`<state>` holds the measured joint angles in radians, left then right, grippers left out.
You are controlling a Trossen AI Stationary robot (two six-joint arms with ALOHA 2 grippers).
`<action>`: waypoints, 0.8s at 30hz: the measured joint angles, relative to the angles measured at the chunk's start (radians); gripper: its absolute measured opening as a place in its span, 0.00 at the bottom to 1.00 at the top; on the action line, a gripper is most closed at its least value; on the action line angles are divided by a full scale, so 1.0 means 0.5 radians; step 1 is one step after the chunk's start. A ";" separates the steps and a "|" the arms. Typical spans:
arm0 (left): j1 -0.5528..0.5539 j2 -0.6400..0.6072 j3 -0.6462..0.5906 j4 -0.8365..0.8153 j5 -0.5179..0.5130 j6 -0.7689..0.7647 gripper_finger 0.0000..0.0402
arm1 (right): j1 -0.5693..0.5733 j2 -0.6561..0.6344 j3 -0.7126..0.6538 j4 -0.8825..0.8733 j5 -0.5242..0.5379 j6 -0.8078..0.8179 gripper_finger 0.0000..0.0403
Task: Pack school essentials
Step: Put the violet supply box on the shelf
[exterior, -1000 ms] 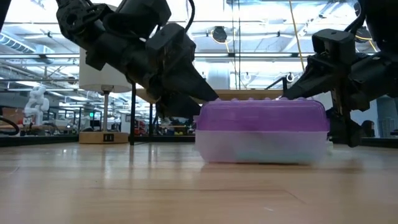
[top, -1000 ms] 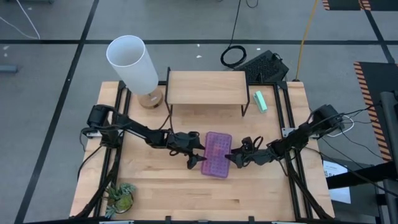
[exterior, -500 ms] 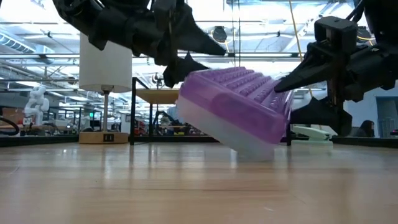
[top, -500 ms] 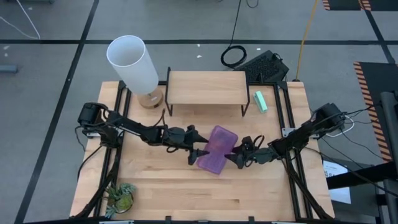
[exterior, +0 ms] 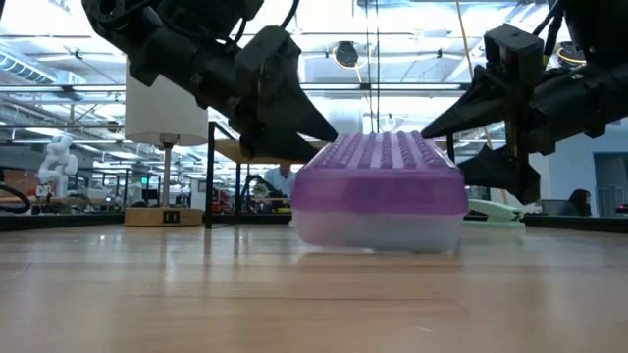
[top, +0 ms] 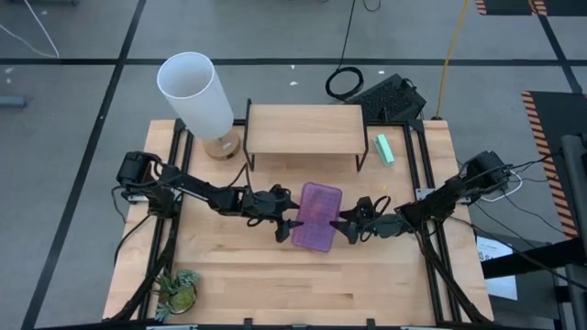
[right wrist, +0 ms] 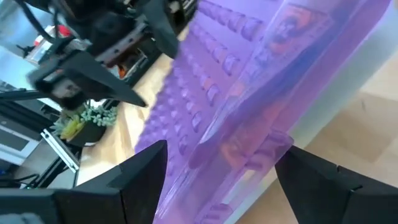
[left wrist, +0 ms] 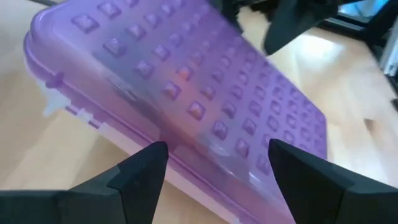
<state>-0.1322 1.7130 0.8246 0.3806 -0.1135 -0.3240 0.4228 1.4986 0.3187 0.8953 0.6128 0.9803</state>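
The translucent purple studded plastic case (top: pixel 315 216), tilted a moment ago, is still tilted mid-frame, its far end raised off the wooden tabletop (top: pixel 229 275), lid shut. Left claw (top: pixel 288 225) and right claw (top: pixel 347 229) flank it, both spread.

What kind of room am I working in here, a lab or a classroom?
Most likely a robotics lab or workshop hall: a wooden workbench on a grey floor marked with black tape lines, and high open ceiling trusses beyond the table.
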 joint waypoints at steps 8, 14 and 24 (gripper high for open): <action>0.009 0.001 0.001 -0.149 -0.163 -0.057 0.70 | -0.039 -0.005 0.015 -0.087 -0.032 0.099 0.70; 0.016 -0.001 0.008 -0.300 -0.159 -0.130 0.70 | -0.040 -0.005 0.016 -0.412 -0.030 0.453 0.71; 0.046 0.158 0.011 -0.225 -0.071 -0.195 0.70 | -0.053 -0.005 0.008 -0.711 -0.044 0.834 0.90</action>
<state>-0.1094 1.7919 0.8303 0.2684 -0.1490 -0.4216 0.3963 1.4963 0.3225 0.5397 0.5909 1.3973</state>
